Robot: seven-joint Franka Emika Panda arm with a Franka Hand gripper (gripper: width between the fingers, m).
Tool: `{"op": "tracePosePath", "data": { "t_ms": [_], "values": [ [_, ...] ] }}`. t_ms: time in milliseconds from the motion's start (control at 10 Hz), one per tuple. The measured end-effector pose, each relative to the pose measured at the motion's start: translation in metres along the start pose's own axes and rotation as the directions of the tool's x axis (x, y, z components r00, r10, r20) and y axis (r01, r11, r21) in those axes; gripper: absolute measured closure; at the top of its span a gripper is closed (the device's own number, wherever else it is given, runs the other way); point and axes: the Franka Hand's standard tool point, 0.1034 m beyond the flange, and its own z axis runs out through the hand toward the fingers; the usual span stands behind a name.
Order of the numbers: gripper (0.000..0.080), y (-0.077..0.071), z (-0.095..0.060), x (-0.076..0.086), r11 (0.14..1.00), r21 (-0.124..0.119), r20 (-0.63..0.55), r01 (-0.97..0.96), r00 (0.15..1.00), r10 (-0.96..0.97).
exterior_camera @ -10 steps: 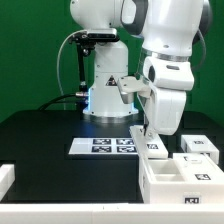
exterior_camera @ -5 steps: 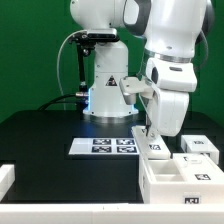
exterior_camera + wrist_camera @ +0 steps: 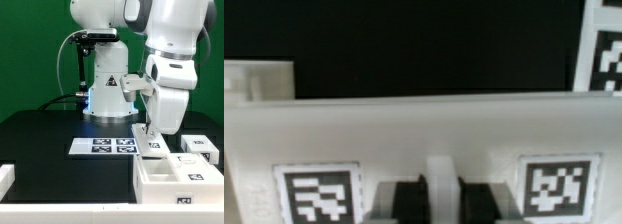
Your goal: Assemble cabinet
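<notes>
Wrist view: fingers (image 3: 402,196) show as two dark stubs set narrow, with a thin pale strip between them. That strip is a clamped edge of the panel, so grip state: holding. Right against them a white cabinet part (image 3: 420,130) spans the frame, one tag either side of the fingers. Beyond it is the black bench (image 3: 402,50), with a tagged white piece (image 3: 601,50) at one edge and a plain white bit (image 3: 256,80) at the other.

Exterior view: fingers point straight down, tips at a small, roughly flat panel (image 3: 153,143) with its tags facing up. The panel is held up off the bench at the far corner of the cabinet box (image 3: 170,185), on the box's side toward the exterior view's left. Touching or just beside it, can't tell. The box sits lower right, open side up, with one tag on its front wall. A separate tagged block (image 3: 200,147) sits behind the box, toward the exterior view's right. The marker board (image 3: 103,146) lies flat on the bench in front of the arm base (image 3: 105,95), to the exterior view's left of the panel. One more white part (image 3: 5,178) sits at the exterior view's left edge, well apart from the rest. Cabinet not together: parts are loose.
</notes>
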Motion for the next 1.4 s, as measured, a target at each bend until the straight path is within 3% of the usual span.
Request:
{"op": "tracePosePath", "data": {
  "t_ms": [100, 200, 800, 1100, 1400],
  "values": [
    [0.0735, -0.001, 0.002, -0.005, 1.0, 0.026, 0.003, -0.014, 1.0, 0.014],
    [0.0735, -0.001, 0.004, -0.006, 0.999, 0.03, 0.003, -0.017, 1.0, 0.017],
    [0.0735, -0.003, 0.005, -0.013, 0.999, 0.032, 0.006, -0.034, 0.999, 0.034],
    [0.0735, -0.027, 0.01, -0.023, 0.998, 0.054, 0.005, -0.025, 1.0, 0.024],
    [0.0735, -0.032, 0.011, -0.025, 0.998, 0.06, 0.0, -0.02, 1.0, 0.02]
  ]
}}
